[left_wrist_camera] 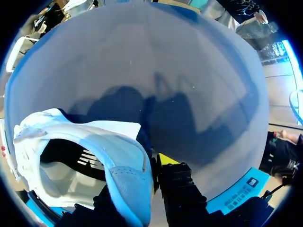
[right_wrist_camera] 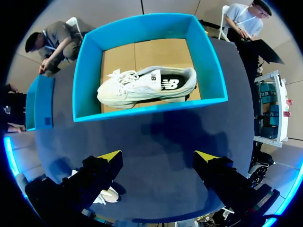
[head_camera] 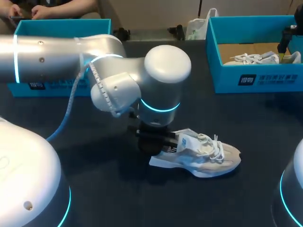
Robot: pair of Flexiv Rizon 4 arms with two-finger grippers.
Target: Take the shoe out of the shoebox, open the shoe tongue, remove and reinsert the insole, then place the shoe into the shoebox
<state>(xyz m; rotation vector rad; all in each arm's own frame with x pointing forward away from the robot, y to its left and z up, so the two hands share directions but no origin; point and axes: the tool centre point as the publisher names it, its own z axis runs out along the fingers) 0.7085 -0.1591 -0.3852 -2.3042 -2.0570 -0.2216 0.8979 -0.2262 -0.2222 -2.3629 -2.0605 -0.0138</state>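
Nearby, pinching the heel rim of the shoe (head_camera: 203,156) with the left gripper (head_camera: 158,142), close to the middle of the table (head_camera: 104,189). Upright on its sole, long axis along the front edge, toe toward the right edge. Farther back, spread wide and holding nothing: right gripper (right_wrist_camera: 158,158), before the shoebox (right_wrist_camera: 142,109) at the far right corner. Inside, a second shoe (right_wrist_camera: 142,87). On the front wall, a dark label (head_camera: 270,79), print too small to read.

Rounded silver-white left arm (head_camera: 57,54) w/ cyan light rings, grey cable, screws; right end effector (right_wrist_camera: 158,158) black, yellow tips.
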